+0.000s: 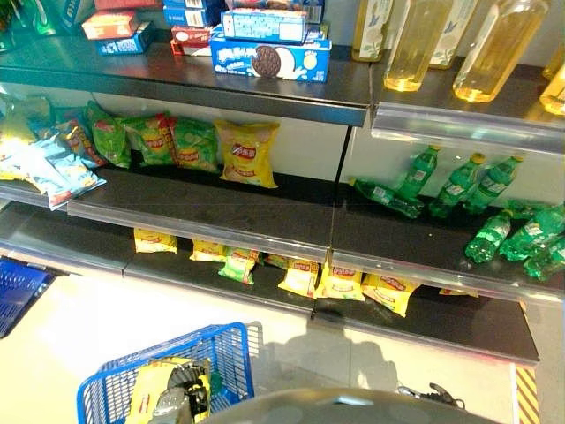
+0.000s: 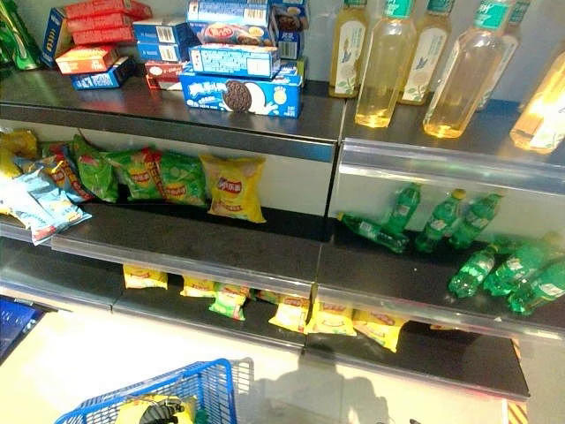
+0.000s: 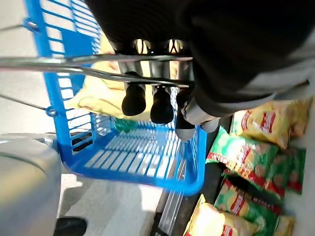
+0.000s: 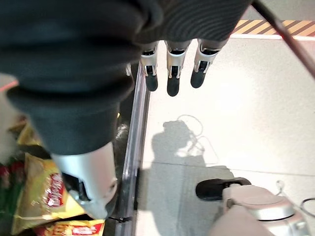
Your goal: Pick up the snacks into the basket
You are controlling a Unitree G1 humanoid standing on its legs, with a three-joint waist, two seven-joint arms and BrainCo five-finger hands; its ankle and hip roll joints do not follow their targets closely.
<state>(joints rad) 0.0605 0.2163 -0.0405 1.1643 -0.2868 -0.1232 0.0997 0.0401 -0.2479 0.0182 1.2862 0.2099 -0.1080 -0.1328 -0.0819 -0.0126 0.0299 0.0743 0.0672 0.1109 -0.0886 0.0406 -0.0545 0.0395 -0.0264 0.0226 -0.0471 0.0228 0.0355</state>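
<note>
Against the wall stands a set of dark store shelves (image 1: 265,216). On the top level sit blue cookie boxes (image 1: 269,60) and tall bottles of yellow liquid (image 2: 384,66). On the middle level a yellow chip bag (image 1: 247,152) leans beside green chip bags (image 1: 177,141), with green plastic bottles (image 1: 459,185) lying well apart to the right. Along the lowest level lies a row of small yellow snack bags (image 1: 340,283). Low at the left, a blue wire basket (image 1: 225,358) hangs by its metal handle (image 3: 74,64); the left hand (image 3: 152,93) has its dark-tipped fingers curled round that handle, and a yellow snack bag (image 3: 98,93) already lies inside the basket. The right hand (image 4: 170,69) hangs over bare pale floor next to the shelf edge, fingers straight and relaxed, holding nothing. The snack bags look light, soft and air-filled, with slick film that would likely slide under a loose touch and crumple, crushing the chips, under a hard squeeze. A gentle pinch across a top corner or the sealed upper seam seems the safest hold. The upright yellow bag on the middle shelf looks easiest to reach, since its top edge stands free of the shelf.
</note>
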